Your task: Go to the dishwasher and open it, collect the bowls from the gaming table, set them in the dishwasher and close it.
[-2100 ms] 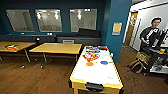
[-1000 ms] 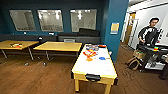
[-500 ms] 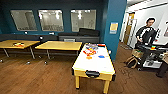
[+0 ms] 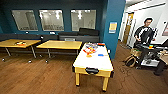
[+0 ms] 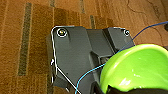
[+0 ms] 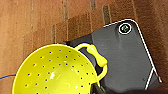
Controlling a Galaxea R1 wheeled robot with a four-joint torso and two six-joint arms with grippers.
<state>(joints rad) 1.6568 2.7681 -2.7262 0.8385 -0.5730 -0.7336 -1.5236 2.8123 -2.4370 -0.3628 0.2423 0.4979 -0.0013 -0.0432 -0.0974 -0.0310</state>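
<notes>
One long gaming table (image 4: 93,65) runs lengthwise away from the camera; end effectors each grip a bowl.

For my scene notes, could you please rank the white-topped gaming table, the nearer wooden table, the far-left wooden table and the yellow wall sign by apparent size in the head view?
1. Gaming table, though nearest the camera.
2. Nearer wooden table.
3. Far-left wooden table, partly cut off, so unsure against the second.
4. Yellow wall sign.

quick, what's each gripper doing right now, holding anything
Left gripper: holding a lime green bowl over the carpet.
Right gripper: holding a yellow perforated bowl with a loop handle.
</notes>
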